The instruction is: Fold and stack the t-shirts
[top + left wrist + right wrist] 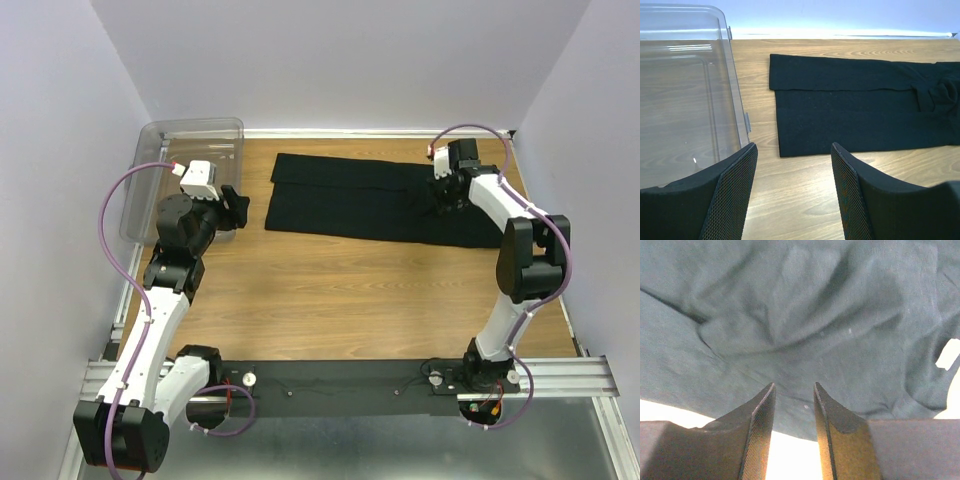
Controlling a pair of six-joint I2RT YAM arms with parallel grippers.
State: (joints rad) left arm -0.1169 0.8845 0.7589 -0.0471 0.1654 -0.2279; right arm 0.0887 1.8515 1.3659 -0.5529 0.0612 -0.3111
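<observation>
One black t-shirt (360, 200) lies flat along the back of the wooden table, folded lengthwise into a long strip. It also shows in the left wrist view (850, 115), with a bunched spot at its right end. My right gripper (447, 200) is low over the shirt's right part. In its wrist view the jaws (794, 386) stand a little apart with nothing between them, the tips at wrinkled cloth (800, 315) near the shirt's edge. My left gripper (238, 207) hovers left of the shirt, open and empty (794, 147). No logo shows.
A clear plastic bin (190, 140) stands at the back left corner, beside my left gripper; its wall fills the left of the left wrist view (737, 100). Walls close the table on three sides. Bare wood (340, 290) lies between the shirt and the arm bases.
</observation>
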